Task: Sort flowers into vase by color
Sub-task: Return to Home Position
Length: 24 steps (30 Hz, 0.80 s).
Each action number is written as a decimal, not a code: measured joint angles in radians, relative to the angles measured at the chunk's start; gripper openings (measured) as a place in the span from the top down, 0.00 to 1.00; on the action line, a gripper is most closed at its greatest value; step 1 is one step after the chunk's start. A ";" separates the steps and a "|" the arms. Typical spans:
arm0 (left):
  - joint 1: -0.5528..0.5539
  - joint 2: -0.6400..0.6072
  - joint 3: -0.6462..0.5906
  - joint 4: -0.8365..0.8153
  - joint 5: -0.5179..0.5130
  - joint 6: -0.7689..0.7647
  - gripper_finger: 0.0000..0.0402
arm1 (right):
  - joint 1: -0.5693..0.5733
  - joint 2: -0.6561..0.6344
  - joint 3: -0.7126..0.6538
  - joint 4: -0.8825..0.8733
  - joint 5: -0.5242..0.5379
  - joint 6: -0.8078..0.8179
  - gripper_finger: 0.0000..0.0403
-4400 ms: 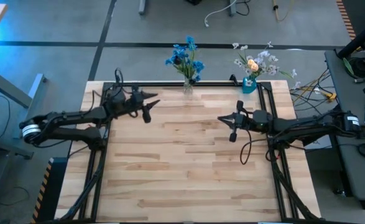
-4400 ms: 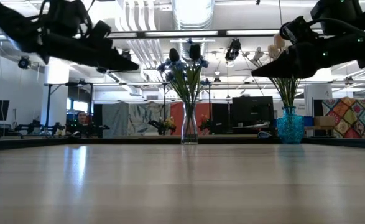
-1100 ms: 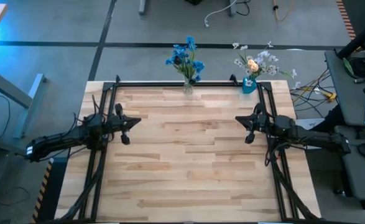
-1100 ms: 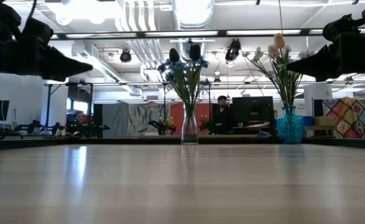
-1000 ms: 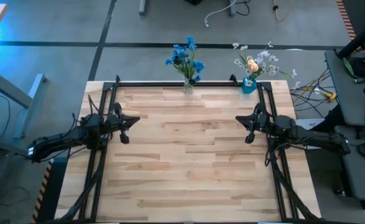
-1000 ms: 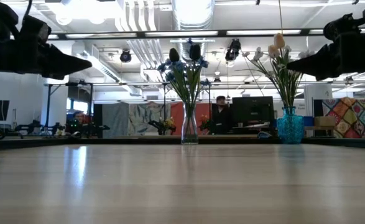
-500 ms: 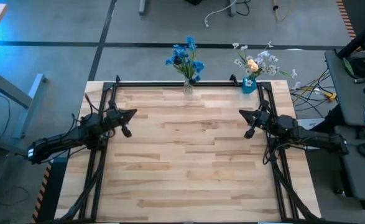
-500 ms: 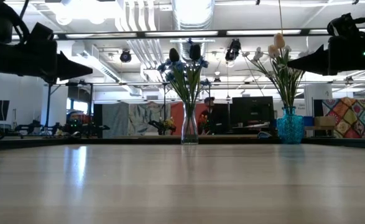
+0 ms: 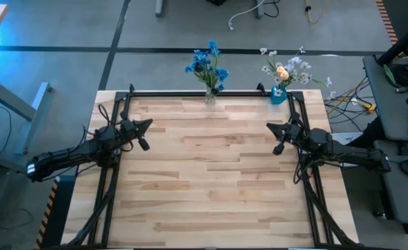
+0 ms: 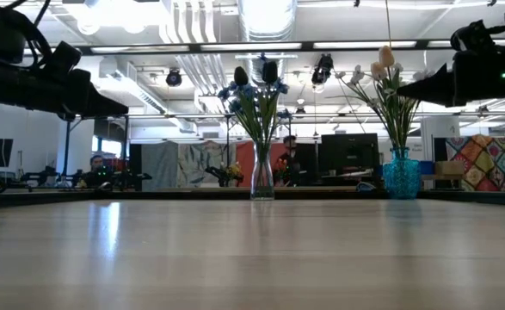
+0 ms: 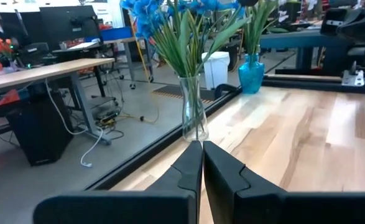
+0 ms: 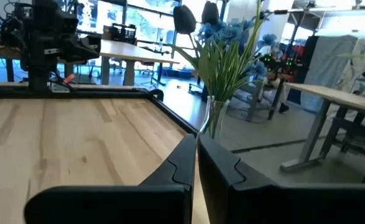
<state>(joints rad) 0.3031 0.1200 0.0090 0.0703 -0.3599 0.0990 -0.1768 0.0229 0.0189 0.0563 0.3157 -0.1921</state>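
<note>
**High view.** One wooden table (image 9: 210, 180) carries two vases, both at its far edge. The transparent vase (image 9: 210, 97) stands near the middle of that edge. The blue vase (image 9: 278, 94) stands to its right, well apart from it. All flowers stand in these two vases, in two bunches. The blue flowers (image 9: 207, 64) are in the transparent vase. The white and pale orange flowers (image 9: 287, 69) are in the blue vase. The left gripper (image 9: 147, 125) hangs over the table's left side and the right gripper (image 9: 272, 128) over its right side. Their tips point inward, and both are well apart from the vases.

**Low view.** Two dark heads (image 10: 270, 71) rise above the blue blossoms in the transparent vase. Two pale yellow-orange heads (image 10: 387, 56) top the bunch in the blue vase. Both grippers sit above the tabletop and touch nothing. Two people show in the room behind: the first person (image 10: 97, 164) at the left and the second person (image 10: 288, 153) just right of the transparent vase.

**Left wrist view.** The left gripper's two fingers (image 11: 222, 168) are pressed together, with only a thin seam between them and nothing held. The transparent vase stands ahead, the blue vase farther off.

**Right wrist view.** The right gripper's two fingers (image 12: 176, 158) are likewise together and hold nothing. The transparent vase stands ahead with both dark heads. The left arm (image 12: 45, 31) shows across the table.
</note>
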 joint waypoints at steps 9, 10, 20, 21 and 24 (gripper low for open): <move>0.000 0.007 0.008 0.052 -0.002 -0.004 1.00 | 0.000 0.006 0.000 0.000 0.000 0.017 0.97; 0.000 0.009 0.012 0.052 0.001 -0.004 1.00 | 0.000 0.006 0.000 0.000 0.000 0.017 0.97; 0.000 0.025 0.024 0.055 0.002 -0.004 1.00 | 0.000 0.006 0.000 0.000 0.000 0.017 0.97; 0.000 0.028 0.024 0.055 0.002 -0.004 1.00 | 0.000 0.006 0.000 0.000 0.000 0.017 0.97; 0.000 0.035 0.025 0.055 0.002 -0.004 1.00 | 0.000 0.006 0.000 0.000 0.000 0.017 0.97</move>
<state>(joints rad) 0.3031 0.1550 0.0341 0.1253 -0.3576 0.0952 -0.1768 0.0292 0.0186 0.0564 0.3154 -0.1753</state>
